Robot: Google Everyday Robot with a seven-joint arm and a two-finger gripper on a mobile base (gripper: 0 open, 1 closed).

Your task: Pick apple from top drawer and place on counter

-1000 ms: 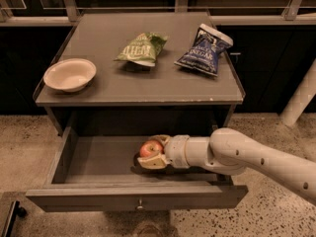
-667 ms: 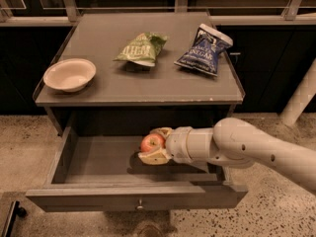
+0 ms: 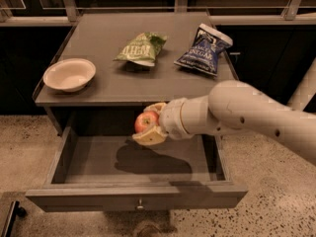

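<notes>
The red apple with a yellowish patch is held between my gripper's two pale fingers. The gripper is shut on it and hangs above the open top drawer, just in front of and slightly below the counter's front edge. My arm reaches in from the right. The drawer is pulled out, and its front panel carries a small round knob. The arm's shadow falls on the drawer floor.
On the counter stand a white bowl at the left, a green chip bag in the middle and a blue chip bag at the right. A speckled floor surrounds the cabinet.
My gripper has lifted the apple from the drawer floor up to about the height of the counter's front edge. The drawer and the counter items have not moved.
</notes>
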